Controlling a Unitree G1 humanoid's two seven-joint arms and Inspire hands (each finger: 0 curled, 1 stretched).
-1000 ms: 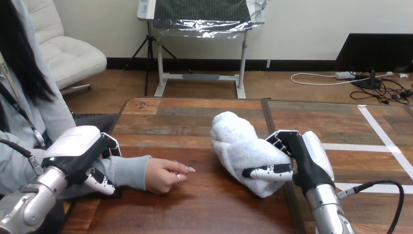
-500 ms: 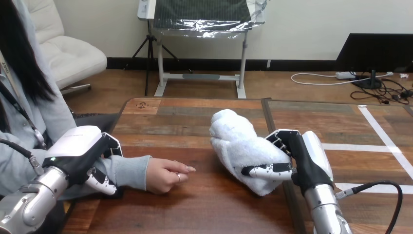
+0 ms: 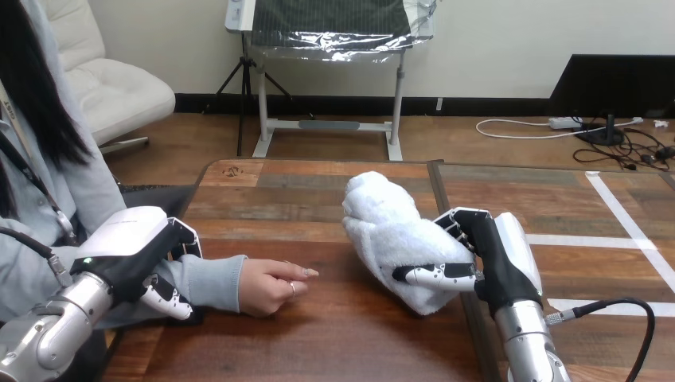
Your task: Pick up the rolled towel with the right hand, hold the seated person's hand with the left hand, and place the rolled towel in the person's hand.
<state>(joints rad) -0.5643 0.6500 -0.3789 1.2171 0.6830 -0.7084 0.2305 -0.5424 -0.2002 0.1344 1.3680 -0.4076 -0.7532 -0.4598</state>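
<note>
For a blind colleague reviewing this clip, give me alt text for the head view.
The robot's right hand has its fingers curled round a white rolled towel at a wooden table. Its left hand clasps the person's sleeved forearm; the person's hand rests on the table between them.

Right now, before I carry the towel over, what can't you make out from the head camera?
Person's hand: the palm, hidden by the back of the hand.
Towel: the underside, hidden by its own bulk; I cannot tell whether it rests on the table or is lifted.
Right hand: the fingertips, sunk into the towel's far side.
Person's forearm: the stretch under the left hand, covered by its white shell.
</note>
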